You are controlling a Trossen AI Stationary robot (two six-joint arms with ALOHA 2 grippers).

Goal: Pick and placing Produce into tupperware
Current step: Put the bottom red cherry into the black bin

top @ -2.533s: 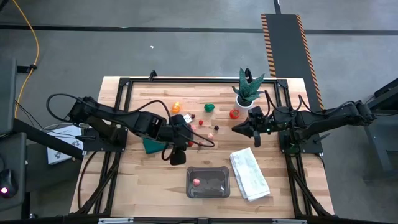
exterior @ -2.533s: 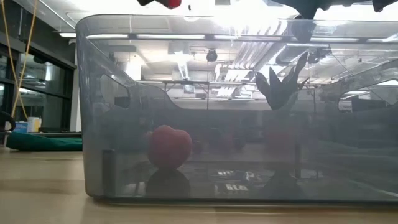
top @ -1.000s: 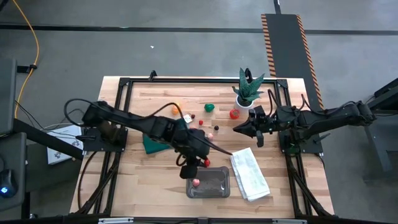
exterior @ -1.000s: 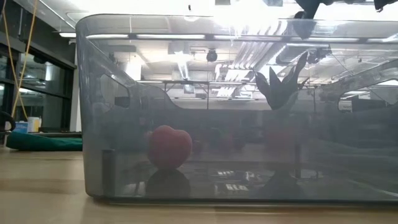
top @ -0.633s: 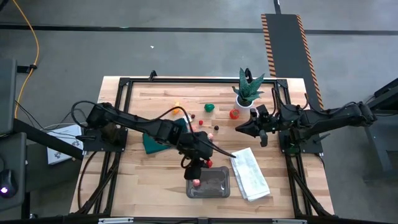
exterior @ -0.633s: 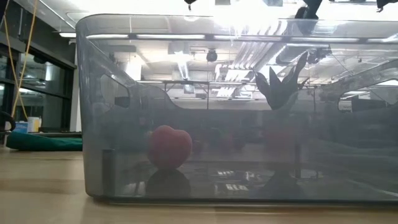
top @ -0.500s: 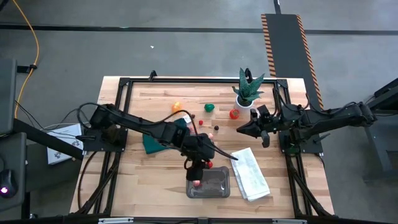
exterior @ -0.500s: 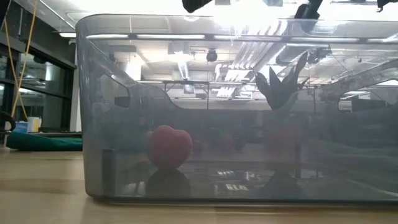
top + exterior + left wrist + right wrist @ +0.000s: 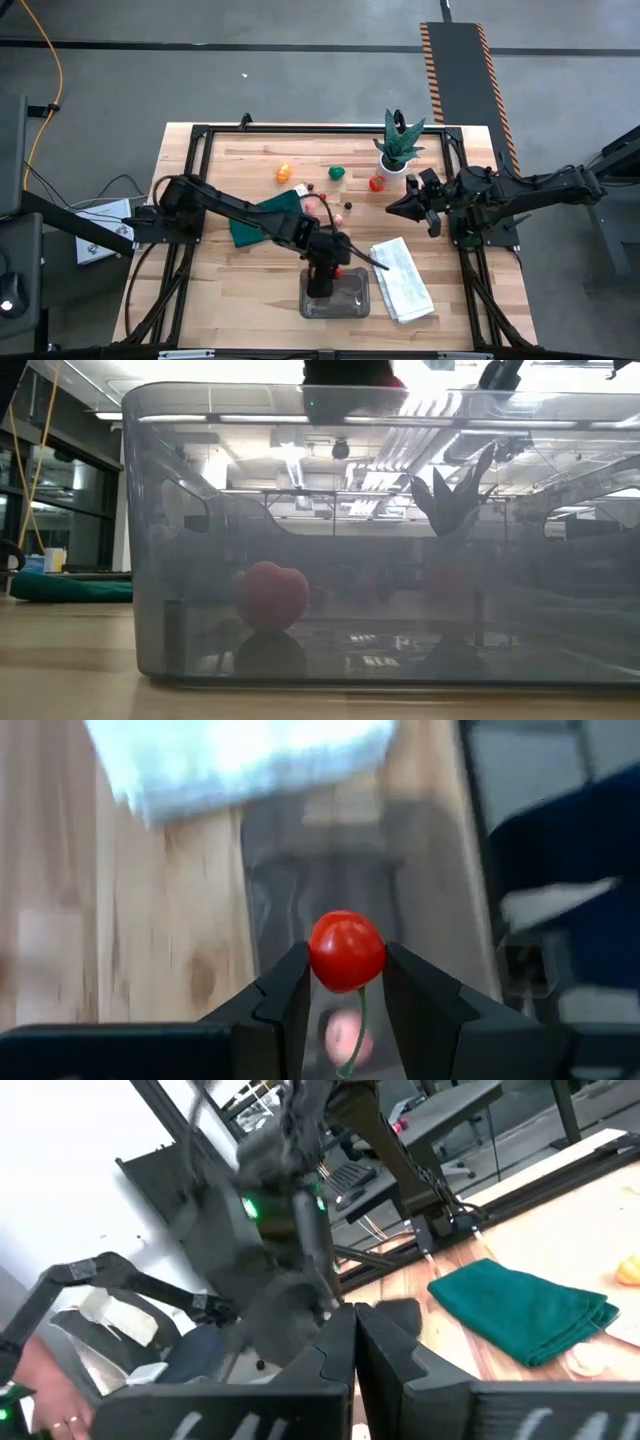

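Left hand (image 9: 346, 982) pinches a red cherry (image 9: 346, 951) above the tupperware (image 9: 352, 298); right hand (image 9: 354, 1342) is pressed together.

Light was even and bright from above in the high view, shadows on the table (image 9: 250, 300) soft. Ceiling lamps flared white through the tupperware (image 9: 380, 530) wall. The towel (image 9: 240, 760) was blurred; the cherry (image 9: 347, 951) stayed sharp. The left arm (image 9: 290, 1210) smeared.
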